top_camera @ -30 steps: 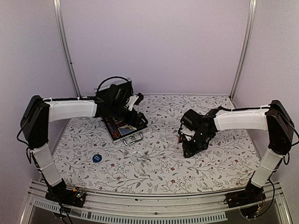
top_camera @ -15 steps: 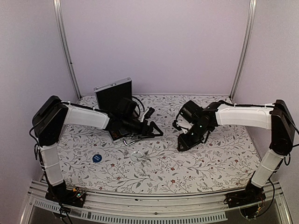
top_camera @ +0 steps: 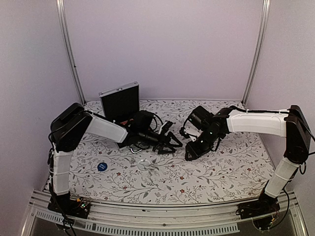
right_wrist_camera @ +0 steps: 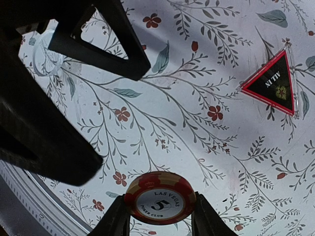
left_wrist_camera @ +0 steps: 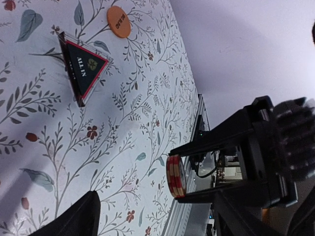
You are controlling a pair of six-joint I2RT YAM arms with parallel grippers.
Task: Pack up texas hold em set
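White tablecloth (top_camera: 226,172) patterned with grey-green leafy vines and small red flowers. Red-and-cream striped chip stack (right_wrist_camera: 160,199). Black triangular token (right_wrist_camera: 273,83) edged red; near it, an orange round token (left_wrist_camera: 118,21). Silver case (top_camera: 119,102), black lining.

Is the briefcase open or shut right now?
Open: the briefcase lid stands upright, and its black lining faces forward.

lilac walls (top_camera: 167,44), metal posts (top_camera: 70,54), floral tbl cloth (top_camera: 221,172)
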